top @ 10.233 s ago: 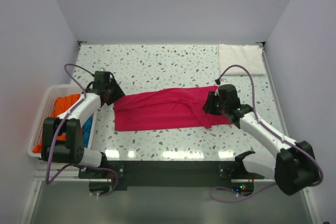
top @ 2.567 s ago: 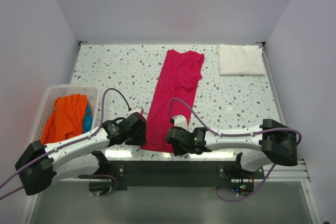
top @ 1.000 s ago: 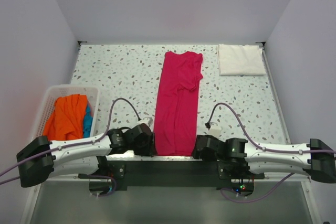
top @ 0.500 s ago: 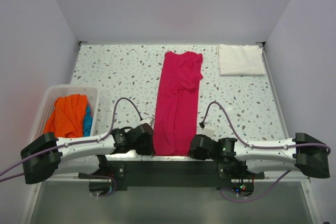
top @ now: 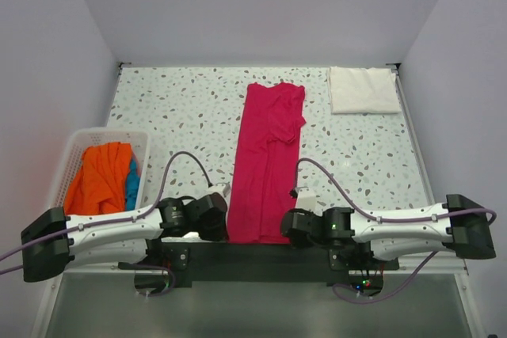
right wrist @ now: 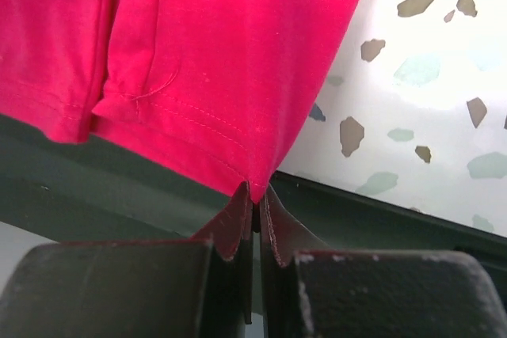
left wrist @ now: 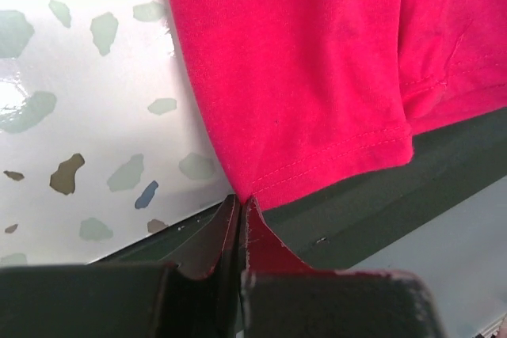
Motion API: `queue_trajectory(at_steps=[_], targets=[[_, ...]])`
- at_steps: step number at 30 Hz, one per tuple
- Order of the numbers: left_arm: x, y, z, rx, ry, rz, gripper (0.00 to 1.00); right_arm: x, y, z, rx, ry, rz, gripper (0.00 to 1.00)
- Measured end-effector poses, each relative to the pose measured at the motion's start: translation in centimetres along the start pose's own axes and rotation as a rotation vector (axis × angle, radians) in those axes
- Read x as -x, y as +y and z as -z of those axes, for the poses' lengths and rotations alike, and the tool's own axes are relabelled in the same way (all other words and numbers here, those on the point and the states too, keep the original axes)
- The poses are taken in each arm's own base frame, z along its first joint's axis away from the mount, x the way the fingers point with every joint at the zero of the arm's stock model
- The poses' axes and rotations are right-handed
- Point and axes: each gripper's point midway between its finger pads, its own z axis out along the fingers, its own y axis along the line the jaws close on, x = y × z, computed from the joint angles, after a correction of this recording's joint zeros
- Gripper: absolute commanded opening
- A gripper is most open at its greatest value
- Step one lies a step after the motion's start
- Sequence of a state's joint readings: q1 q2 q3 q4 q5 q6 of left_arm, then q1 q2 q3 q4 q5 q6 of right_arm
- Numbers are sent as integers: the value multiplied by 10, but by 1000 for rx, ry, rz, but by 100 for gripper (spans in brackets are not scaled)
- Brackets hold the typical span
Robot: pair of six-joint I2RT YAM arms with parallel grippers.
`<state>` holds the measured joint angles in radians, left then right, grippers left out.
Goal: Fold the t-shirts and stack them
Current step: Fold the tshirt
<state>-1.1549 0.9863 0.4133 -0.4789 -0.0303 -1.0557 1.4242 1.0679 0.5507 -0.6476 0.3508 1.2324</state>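
A magenta-pink t-shirt (top: 265, 160) lies as a long strip down the middle of the table, its hem hanging over the near edge. My left gripper (top: 224, 225) is shut on the hem's left corner (left wrist: 242, 195). My right gripper (top: 290, 227) is shut on the hem's right corner (right wrist: 255, 187). A white t-shirt (top: 363, 89) folded to a rectangle lies at the far right corner. Orange (top: 99, 176) and blue (top: 132, 184) t-shirts sit crumpled in the basket.
A white slotted plastic basket (top: 67, 168) stands at the table's left edge. The black mounting rail (top: 253, 257) runs along the near edge under the hem. Grey walls close in the table on three sides.
Both grippers have closed on the hem corners of the pink t-shirt. The near end of the shirt has been drawn slightly towards the table edge.
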Motion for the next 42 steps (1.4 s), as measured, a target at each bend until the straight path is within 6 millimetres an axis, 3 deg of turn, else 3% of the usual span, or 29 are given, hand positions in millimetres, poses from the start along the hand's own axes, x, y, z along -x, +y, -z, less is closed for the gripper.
queue_trajectory(at_steps=[6, 11, 14, 19, 27, 33, 42], targets=[[12, -7, 11, 22, -33, -1, 0, 7, 2, 11, -40, -9, 74, 0], [63, -40, 29, 7, -169, 14, 0, 36, 11, 25, -88, -84, 129, 1], [95, -43, 33, 21, -238, 43, 0, 60, 12, 26, -119, -126, 133, 1], [141, -30, 28, 82, -318, 84, 0, 95, -6, 10, -209, -156, 130, 1], [202, -29, 4, 126, -399, 100, 0, 146, -25, -24, -314, -174, 126, 0], [235, -19, -13, 161, -431, 142, 0, 186, -33, -40, -337, -210, 93, 0], [280, -20, -27, 170, -473, 172, 0, 232, -49, -54, -361, -235, 52, 0]])
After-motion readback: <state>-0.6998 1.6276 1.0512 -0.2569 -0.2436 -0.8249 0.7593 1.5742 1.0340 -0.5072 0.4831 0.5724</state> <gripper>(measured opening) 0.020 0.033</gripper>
